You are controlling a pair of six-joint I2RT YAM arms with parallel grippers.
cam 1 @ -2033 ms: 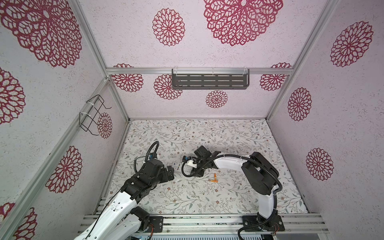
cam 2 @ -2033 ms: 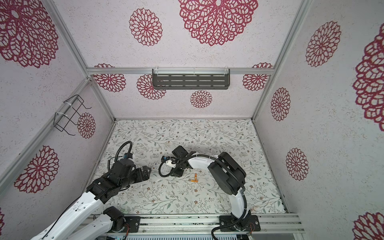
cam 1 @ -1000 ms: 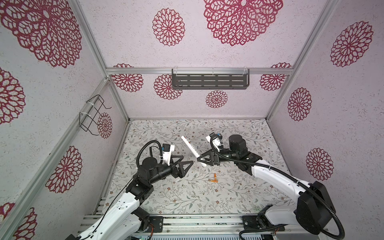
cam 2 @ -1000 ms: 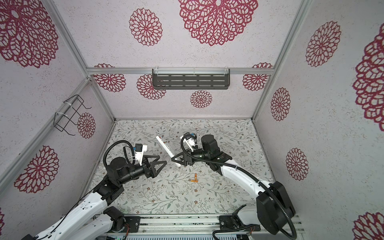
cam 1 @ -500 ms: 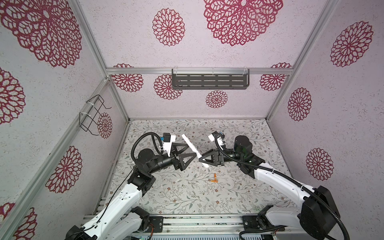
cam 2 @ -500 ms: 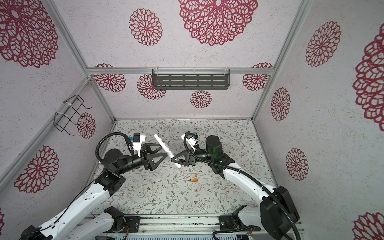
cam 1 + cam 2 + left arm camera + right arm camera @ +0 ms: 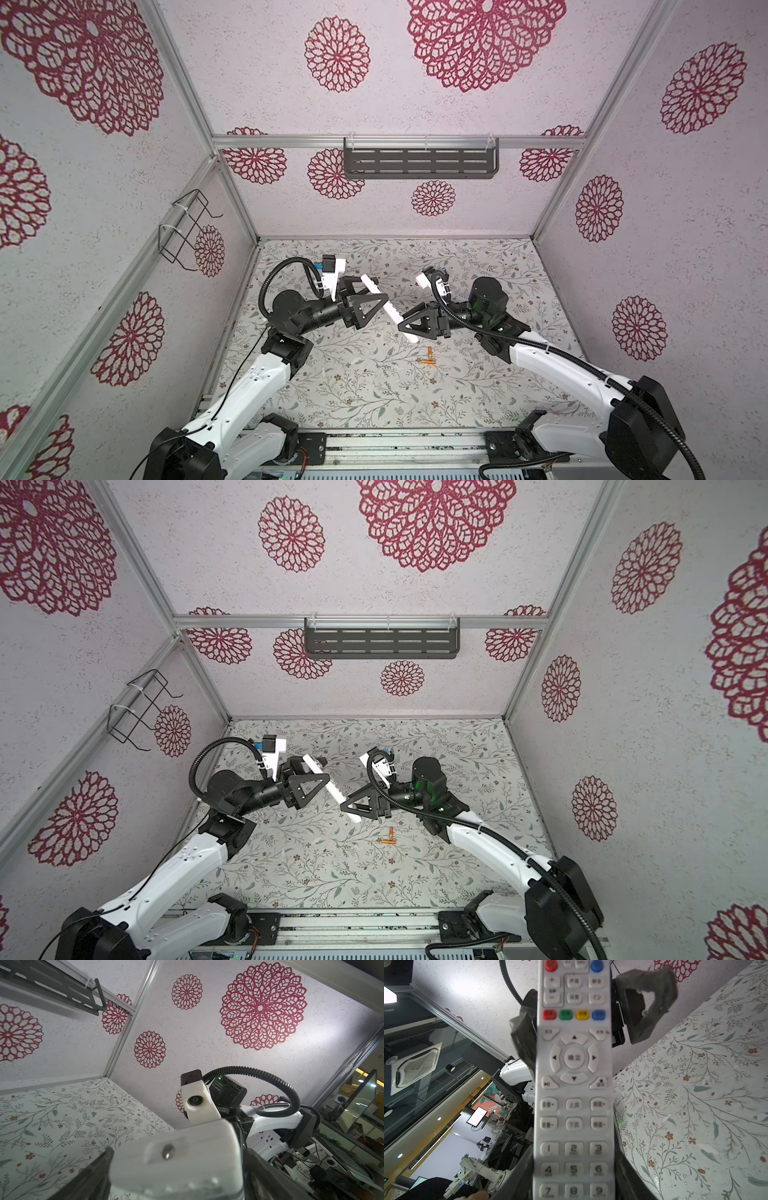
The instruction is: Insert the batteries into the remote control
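Observation:
The white remote control hangs tilted in the air above the mat. My right gripper is shut on its lower end across the width, at the number buttons. My left gripper stands open, its fingers straddling the remote's upper end. The button face is turned toward the right wrist camera. Two orange batteries lie together on the floral mat, below and right of the remote.
A grey slotted shelf hangs on the back wall and a black wire rack on the left wall. Patterned walls close in three sides. The floral mat runs forward to the rail at the front.
The right gripper has lifted the remote off the mat and holds it up. The left gripper has swung in from the left, and its jaws now reach around the remote's upper end.

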